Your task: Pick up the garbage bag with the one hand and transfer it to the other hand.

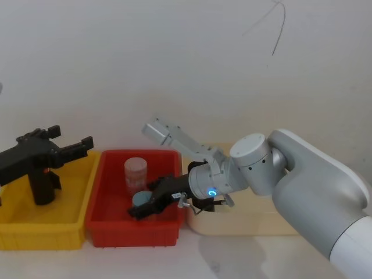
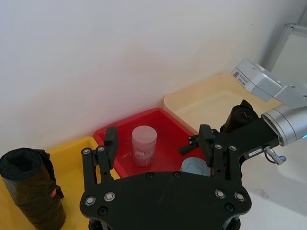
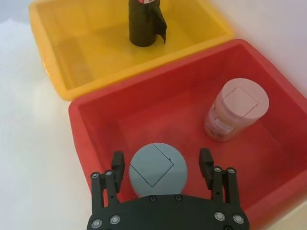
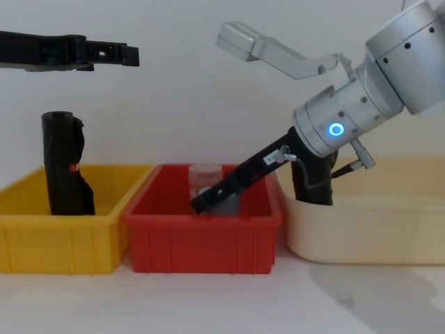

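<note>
While the garbage bag [image 4: 311,182] stands upright in the cream bin [image 4: 361,236], at the end that lies next to the red bin [image 4: 201,243], neither pincer holds it. It is a thick black roll, and in the chest view the right arm's silver wrist with the blue ring light passes just in front of its upper part and hides its top. In the left wrist view the same roll [image 2: 238,116] shows just behind that wrist.

The right pincer [image 3: 162,160], which carries a small white label, points away from the bag, down and to the robot's left, into the red bin. Its fingers are spread apart, one on each side of a jar with a grey lid [image 3: 158,167]; small gaps seem to stay between the pads and the jar, but I cannot tell this for sure. So the bag is behind this pincer, beside the wrist and not between the fingers. A second jar with a pink lid [image 3: 235,108] stands deeper in the same red bin, apart from the pincer.

The left pincer [image 4: 118,52] hangs high over the yellow bin [image 4: 55,243], well apart from the bag, and its fingers are also spread with nothing between them. Below it, in the yellow bin, stands a slimmer black roll with a small red mark [image 4: 66,167]. All three bins sit side by side on the white tabletop [image 4: 208,299].
</note>
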Tool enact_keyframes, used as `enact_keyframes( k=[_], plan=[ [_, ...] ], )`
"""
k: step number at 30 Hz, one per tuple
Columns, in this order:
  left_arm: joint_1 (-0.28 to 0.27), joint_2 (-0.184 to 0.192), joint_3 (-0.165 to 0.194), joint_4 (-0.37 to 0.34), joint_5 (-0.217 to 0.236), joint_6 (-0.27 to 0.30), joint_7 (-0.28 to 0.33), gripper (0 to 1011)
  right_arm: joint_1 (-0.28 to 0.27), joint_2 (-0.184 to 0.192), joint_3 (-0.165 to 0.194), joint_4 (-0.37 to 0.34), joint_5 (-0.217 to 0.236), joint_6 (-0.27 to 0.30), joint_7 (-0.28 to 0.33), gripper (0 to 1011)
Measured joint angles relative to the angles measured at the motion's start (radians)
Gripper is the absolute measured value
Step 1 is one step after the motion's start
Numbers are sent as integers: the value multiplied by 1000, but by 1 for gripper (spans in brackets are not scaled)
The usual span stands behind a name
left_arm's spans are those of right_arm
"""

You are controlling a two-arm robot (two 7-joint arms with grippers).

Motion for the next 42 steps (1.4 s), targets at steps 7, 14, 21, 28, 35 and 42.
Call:
enact_keyframes(
  k=[7,14,21,28,35,42],
  plan=[
    [0,0,0,0,0,0,0,1001,4,0,0,13,-10,-15,8,815],
    [0,0,0,0,0,0,0,1001,4,1,4,17,-14,-17,13,663],
    [0,0,0,0,0,0,0,1001,0,7,16,11,-14,-15,19,664],
    [0,0,0,0,0,0,0,1001,-3,14,42,-13,-5,-17,17,664],
    [0,0,0,0,0,0,0,1001,6,21,82,-42,6,-32,-4,663],
    [0,0,0,0,0,0,0,1001,31,42,136,-68,12,-55,-45,664]
  ],
)
